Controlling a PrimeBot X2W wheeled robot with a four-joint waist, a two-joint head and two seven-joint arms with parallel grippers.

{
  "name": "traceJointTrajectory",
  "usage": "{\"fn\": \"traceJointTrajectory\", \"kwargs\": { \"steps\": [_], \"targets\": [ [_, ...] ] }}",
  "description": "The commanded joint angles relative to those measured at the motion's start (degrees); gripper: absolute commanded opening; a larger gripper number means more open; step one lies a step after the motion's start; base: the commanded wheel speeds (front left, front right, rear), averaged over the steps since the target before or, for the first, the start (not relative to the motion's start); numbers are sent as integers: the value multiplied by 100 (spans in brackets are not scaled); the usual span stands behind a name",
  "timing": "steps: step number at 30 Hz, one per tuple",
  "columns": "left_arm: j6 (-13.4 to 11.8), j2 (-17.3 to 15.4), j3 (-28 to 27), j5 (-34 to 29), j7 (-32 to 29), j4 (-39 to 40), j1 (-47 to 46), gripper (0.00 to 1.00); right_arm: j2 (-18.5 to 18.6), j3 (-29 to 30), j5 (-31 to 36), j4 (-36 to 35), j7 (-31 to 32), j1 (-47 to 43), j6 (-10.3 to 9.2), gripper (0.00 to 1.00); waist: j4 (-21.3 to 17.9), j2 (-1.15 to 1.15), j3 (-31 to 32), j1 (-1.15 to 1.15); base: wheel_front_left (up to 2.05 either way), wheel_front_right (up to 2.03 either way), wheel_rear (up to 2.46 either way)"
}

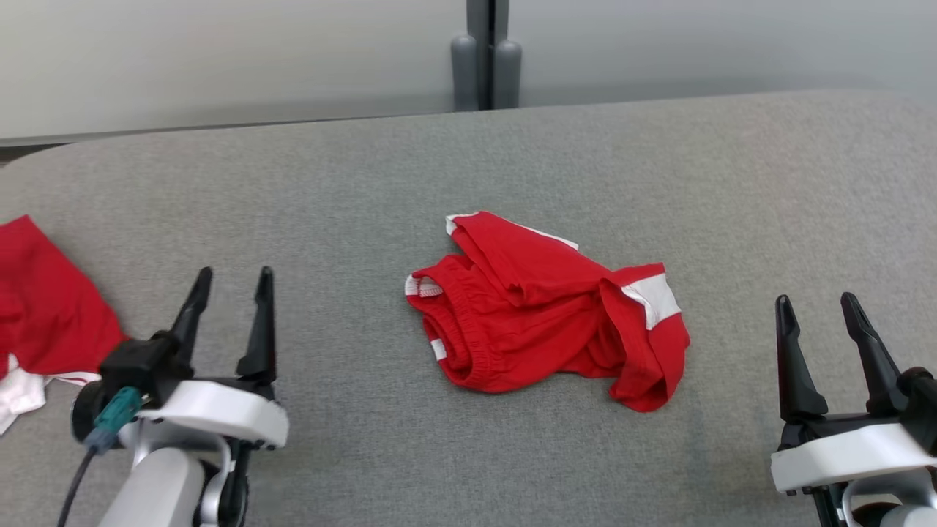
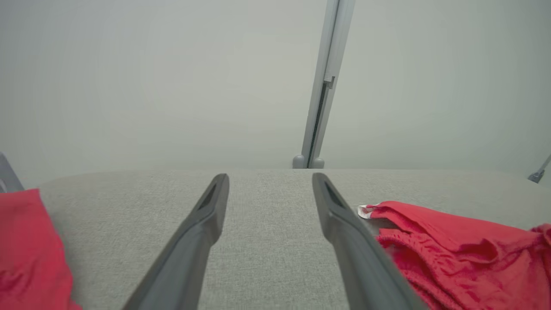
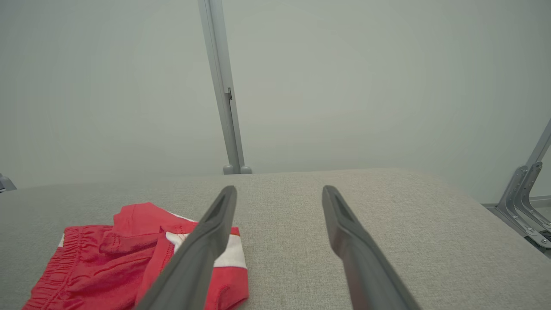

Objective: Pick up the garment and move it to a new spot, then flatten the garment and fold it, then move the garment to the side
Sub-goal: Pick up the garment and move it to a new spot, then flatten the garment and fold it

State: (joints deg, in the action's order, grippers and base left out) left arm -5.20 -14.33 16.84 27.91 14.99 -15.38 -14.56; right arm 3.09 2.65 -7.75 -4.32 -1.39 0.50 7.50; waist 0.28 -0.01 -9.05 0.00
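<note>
While poised over grey table (image 1: 366, 183) with left gripper (image 1: 235, 272) spread and empty, saw crumpled red garment (image 1: 545, 315) well to its right, mid-table; beyond that, found right gripper (image 1: 815, 298) likewise spread, empty, well apart from it.

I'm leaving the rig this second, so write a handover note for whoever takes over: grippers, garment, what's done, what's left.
Left gripper: open, empty, left of the garment.
Right gripper: open, empty, right of it.
Crumpled red fabric shorts with white trim: bunched midway on the grey fabric tabletop, between the grippers, touched by neither.
Second red-and-white cloth: at the tabletop's left edge.
Done: nothing flattened or folded; whether it was already moved, cannot tell.
Left: flatten, fold, move aside.
</note>
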Motion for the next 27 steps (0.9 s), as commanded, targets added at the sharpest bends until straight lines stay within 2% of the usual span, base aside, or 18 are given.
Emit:
{"fn": "traceJointTrajectory", "kwargs": {
  "steps": [1, 8, 15, 27],
  "targets": [
    [-33, -38, -45, -14, 20, 45, 84, 100, 44, 8, 11, -34, 30, -52, -2, 100, 131, 0, 132, 0, 0, 0, 0],
    [45, -135, -350, -166, 23, 416, 594, 100, 105, 76, -13, -163, 175, -302, -2, 100, 242, 0, 394, 0, 0, 0, 0],
    [143, -145, -256, -288, 18, 507, 984, 100, 122, 99, -38, -238, 330, -627, -2, 100, 276, 0, 747, 0, 0, 0, 0],
    [84, -224, -156, -294, -56, 568, 1257, 100, 122, 119, -56, -409, 473, -931, -2, 100, 314, 0, 944, 0, 0, 0, 0]
  ]
}}
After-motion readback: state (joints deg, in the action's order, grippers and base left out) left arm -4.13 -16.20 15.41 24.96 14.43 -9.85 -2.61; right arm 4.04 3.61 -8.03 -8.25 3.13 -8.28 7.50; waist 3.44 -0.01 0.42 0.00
